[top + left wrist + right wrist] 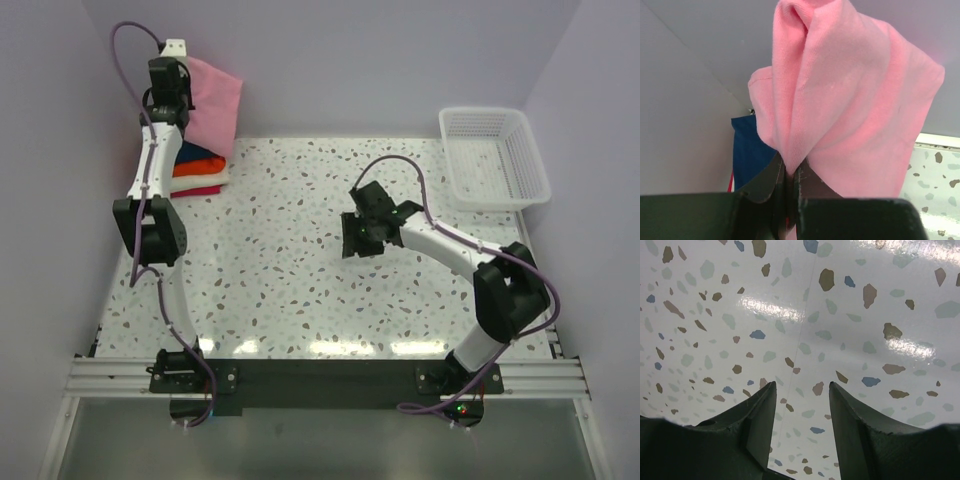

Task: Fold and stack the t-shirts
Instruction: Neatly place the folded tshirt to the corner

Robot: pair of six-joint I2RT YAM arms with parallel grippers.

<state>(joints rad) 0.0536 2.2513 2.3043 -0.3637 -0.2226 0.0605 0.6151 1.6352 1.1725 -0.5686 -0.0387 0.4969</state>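
The left gripper (790, 172) is pinched fully shut on a gathered fold of the pink t-shirt (850, 115), the cloth bunching out of the fingertips and spreading wide beyond them. From above, the shirt's long axis runs from those fingertips down and to the side, toward the folded stack (200, 172) lying just below and beyond the fingers in the far corner. The coming move turns on that: as I judge it, the pink shirt has to come down flat onto the stack, which sits directly under the hanging cloth, so only this arm is placed to do it. The right gripper (802, 385) stands about half open with nothing between its fingers (760, 410), only bare speckled table (300, 260) past them, well apart from the shirts; the white basket (530, 165) is off to its other side. In the wrist view the navy shirt (747, 150) shows just beside the left fingertips, with a red sliver beneath. The left arm covers part of the stack, the pink shirt's lower edge is hidden, and I cannot tell whether it touches the pile or how neatly it is folded.
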